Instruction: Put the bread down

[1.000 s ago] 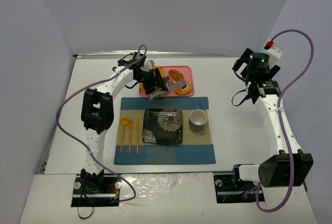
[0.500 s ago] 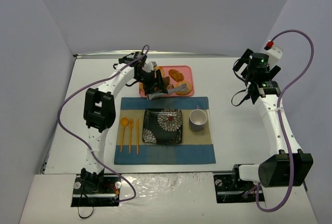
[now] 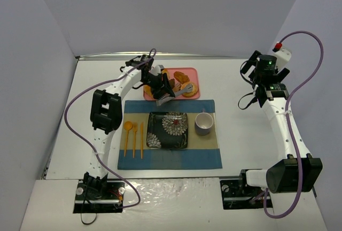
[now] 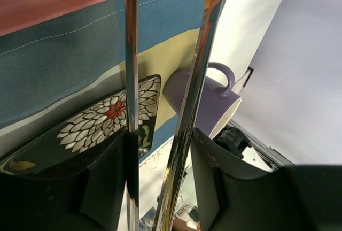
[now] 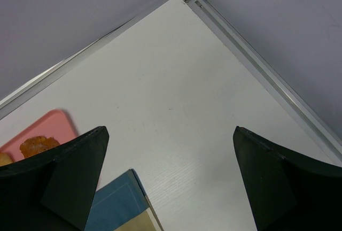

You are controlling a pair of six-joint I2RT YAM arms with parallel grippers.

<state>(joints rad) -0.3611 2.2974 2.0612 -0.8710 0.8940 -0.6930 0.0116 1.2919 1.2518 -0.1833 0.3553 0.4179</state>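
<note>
The left gripper [image 3: 161,85] clamps a pair of metal tongs [image 4: 131,54], whose arms reach right toward the bread [image 3: 189,89]. The bread is a round bun lying flat at the near right corner of the pink tray [image 3: 194,71]. The right gripper [image 5: 171,183] hangs open over the tabletop [image 5: 176,92], well apart.

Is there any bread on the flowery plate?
No, the black flowered plate shows only its flower pattern, with no food lying on it.

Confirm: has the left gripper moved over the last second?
Yes, slightly: the left gripper, holding tongs, shifted right, further across the pink tray.
</note>
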